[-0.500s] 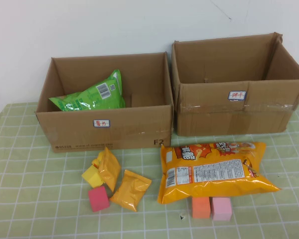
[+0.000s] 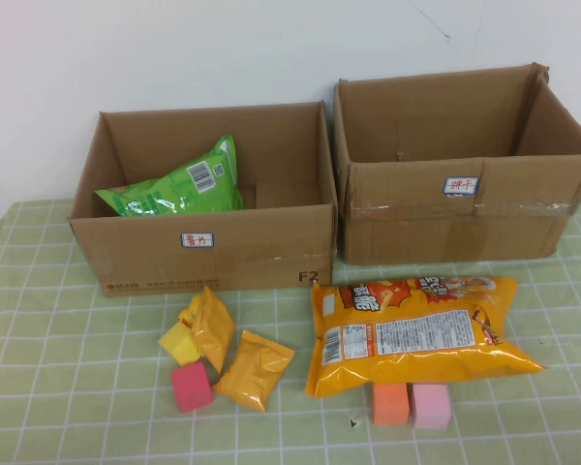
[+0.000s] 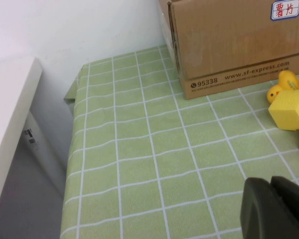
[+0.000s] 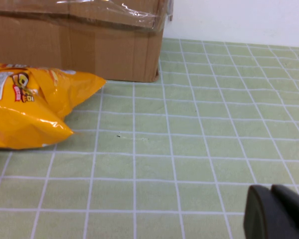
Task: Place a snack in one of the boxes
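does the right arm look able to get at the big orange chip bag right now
Probably yes. The big orange chip bag lies flat before the right box, nothing on it. The right end effector, shut, sits over bare cloth nearby; the left end effector is parked, shut.

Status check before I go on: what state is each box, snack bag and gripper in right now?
Left box: open, green bag inside.
Right box: open, nothing visible inside.
Large orange bag: flat on table.
Two small orange packets: on table.
Left gripper: shut, holding nothing.
Right gripper: shut, holding nothing.
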Controlling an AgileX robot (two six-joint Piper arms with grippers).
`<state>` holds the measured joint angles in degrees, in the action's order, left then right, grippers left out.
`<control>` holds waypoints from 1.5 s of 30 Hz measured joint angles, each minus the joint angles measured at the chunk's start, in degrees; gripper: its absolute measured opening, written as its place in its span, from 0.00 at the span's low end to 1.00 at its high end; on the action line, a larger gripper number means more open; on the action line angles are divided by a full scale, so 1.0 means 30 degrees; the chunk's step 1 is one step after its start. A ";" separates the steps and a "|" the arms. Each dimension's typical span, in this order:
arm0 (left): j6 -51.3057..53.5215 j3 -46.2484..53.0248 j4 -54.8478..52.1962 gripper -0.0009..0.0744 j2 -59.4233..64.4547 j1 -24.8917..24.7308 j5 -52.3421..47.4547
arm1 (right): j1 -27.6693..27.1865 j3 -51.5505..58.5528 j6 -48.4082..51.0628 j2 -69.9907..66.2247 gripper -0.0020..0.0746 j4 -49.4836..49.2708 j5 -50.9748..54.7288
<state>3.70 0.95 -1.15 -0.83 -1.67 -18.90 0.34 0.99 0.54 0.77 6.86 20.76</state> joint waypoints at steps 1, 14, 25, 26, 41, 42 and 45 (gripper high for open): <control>0.0000 0.0000 0.0000 0.01 0.0000 0.0000 0.0000 | 0.0000 0.0000 0.0000 0.0000 0.02 0.0000 0.0000; 0.0000 0.0000 0.0146 0.01 0.0000 0.0000 0.0272 | 0.0000 0.0000 0.0000 0.0000 0.02 0.0000 0.0000; 0.0000 0.0035 0.0180 0.01 0.0000 0.0000 0.0496 | 0.0000 0.0035 0.0000 0.0000 0.02 0.0000 -0.0254; 0.0000 0.0035 0.0180 0.01 0.0000 0.0000 0.0739 | 0.0000 0.0073 0.0000 0.0000 0.02 0.0000 -0.0482; -0.0493 0.0070 0.1468 0.01 0.0000 0.0000 1.6517 | 0.0000 0.0236 -0.0180 0.0000 0.02 0.0000 -1.7515; -0.0523 0.0070 0.1468 0.01 0.0000 0.0000 1.7359 | 0.0000 0.0236 -0.0386 0.0000 0.02 0.0013 -1.8456; -0.0523 0.0070 0.1468 0.01 0.0000 0.0000 1.9392 | 0.0000 0.0236 -0.0959 0.0000 0.02 0.0044 -2.0461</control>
<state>2.13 1.16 3.26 -0.83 -1.67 39.28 0.34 1.70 -2.34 0.77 6.99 -40.63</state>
